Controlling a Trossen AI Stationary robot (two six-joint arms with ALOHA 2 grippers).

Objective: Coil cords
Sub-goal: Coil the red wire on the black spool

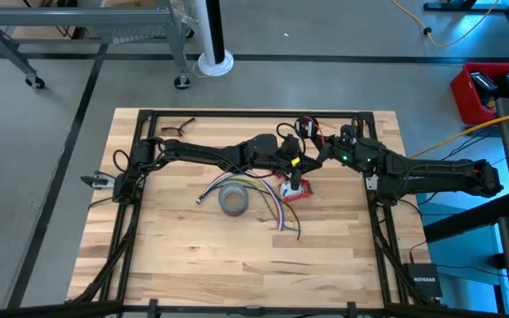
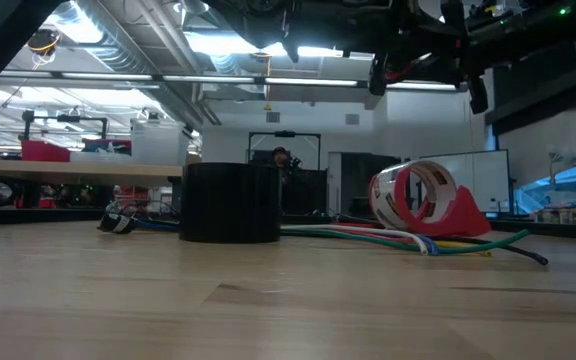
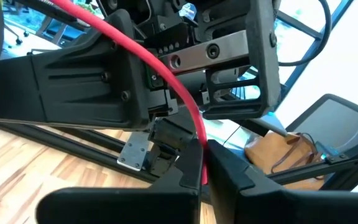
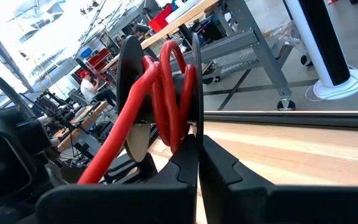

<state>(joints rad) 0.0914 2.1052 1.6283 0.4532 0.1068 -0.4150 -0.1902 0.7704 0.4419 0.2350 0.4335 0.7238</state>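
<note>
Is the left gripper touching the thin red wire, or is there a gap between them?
Touching. In the left wrist view, the thin red wire runs down between the dark fingers of the left gripper, which are shut on it.

In the high view the two grippers meet between one and two o'clock from the table's centre, too small to tell the fingers apart. The red wire [image 3: 166, 65] runs off the left wrist picture's edge at eleven o'clock, its far end unseen. In the low view both arms are cut off by the upper edge, and the grey tape roll [image 2: 230, 203] hides part of the coloured cables [image 2: 408, 240] behind it.
</note>
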